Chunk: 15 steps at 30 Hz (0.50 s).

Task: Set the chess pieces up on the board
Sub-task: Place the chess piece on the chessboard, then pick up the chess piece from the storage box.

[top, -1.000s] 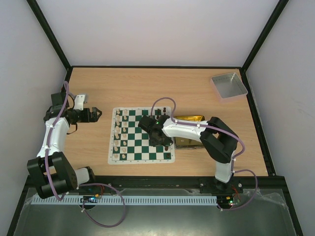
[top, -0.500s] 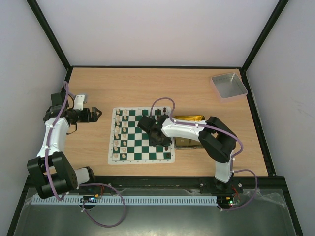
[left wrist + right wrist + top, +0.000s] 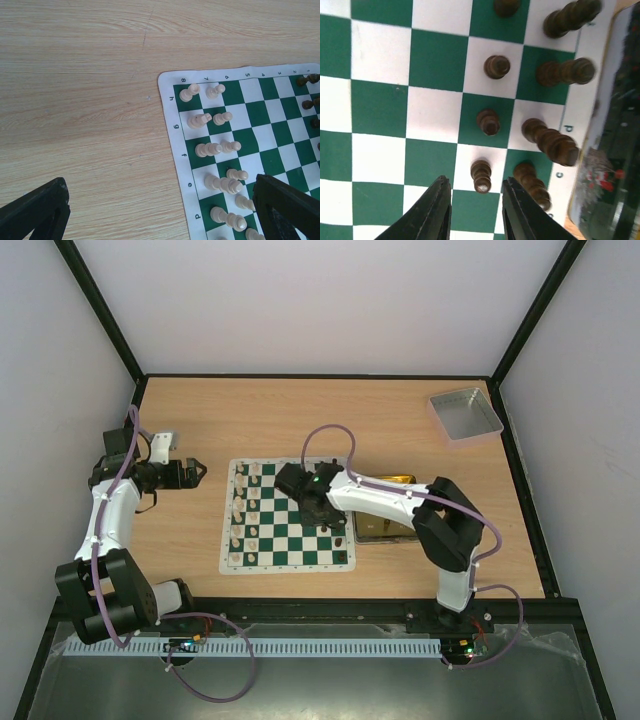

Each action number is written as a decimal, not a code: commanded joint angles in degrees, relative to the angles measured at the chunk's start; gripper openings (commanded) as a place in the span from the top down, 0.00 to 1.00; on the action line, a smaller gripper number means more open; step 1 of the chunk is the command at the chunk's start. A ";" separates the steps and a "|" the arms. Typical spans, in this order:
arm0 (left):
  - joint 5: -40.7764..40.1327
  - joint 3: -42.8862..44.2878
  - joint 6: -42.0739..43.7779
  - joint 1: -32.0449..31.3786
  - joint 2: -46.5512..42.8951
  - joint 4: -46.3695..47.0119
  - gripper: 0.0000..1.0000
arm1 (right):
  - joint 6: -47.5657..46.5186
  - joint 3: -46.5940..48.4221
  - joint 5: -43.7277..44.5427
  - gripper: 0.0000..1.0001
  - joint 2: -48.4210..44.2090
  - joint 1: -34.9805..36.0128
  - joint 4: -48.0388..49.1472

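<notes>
The green and white board (image 3: 285, 537) lies mid-table. Cream chess pieces (image 3: 240, 510) fill its two left columns, and dark brown ones (image 3: 343, 540) stand along its right edge. My right gripper (image 3: 323, 524) hovers over the board's right half. In the right wrist view it (image 3: 475, 182) is open, and a dark pawn (image 3: 481, 175) stands free on a white square between the fingertips, touching neither. More dark pieces (image 3: 550, 140) stand beside it. My left gripper (image 3: 197, 472) hangs left of the board, open and empty (image 3: 160, 210), with cream pieces (image 3: 212, 149) ahead of it.
A shiny gold tray (image 3: 385, 532) lies against the board's right edge, partly under the right arm, and shows in the right wrist view (image 3: 615, 125). A grey metal tray (image 3: 465, 415) sits at the back right corner. Black frame posts border the table.
My right jaws have opened off the dark pawn, which now stands alone on its square. The right wrist has drawn slightly toward the far side. The left arm is still.
</notes>
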 commanded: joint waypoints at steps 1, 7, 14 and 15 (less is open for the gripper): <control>1.18 0.23 0.60 0.37 -0.01 -0.71 0.01 | -0.84 3.11 4.46 0.72 -5.47 -2.02 -6.81; 1.28 0.23 0.56 0.37 -0.09 -0.77 0.01 | -3.26 -4.37 4.11 0.72 -15.68 -13.63 -6.95; 1.32 0.26 0.52 0.29 0.48 -0.71 0.01 | -7.25 -16.48 -0.26 0.72 -20.23 -25.39 -0.62; 1.32 0.30 0.52 0.36 0.60 -0.80 0.01 | -7.56 -17.68 -0.95 0.72 -20.03 -26.27 0.15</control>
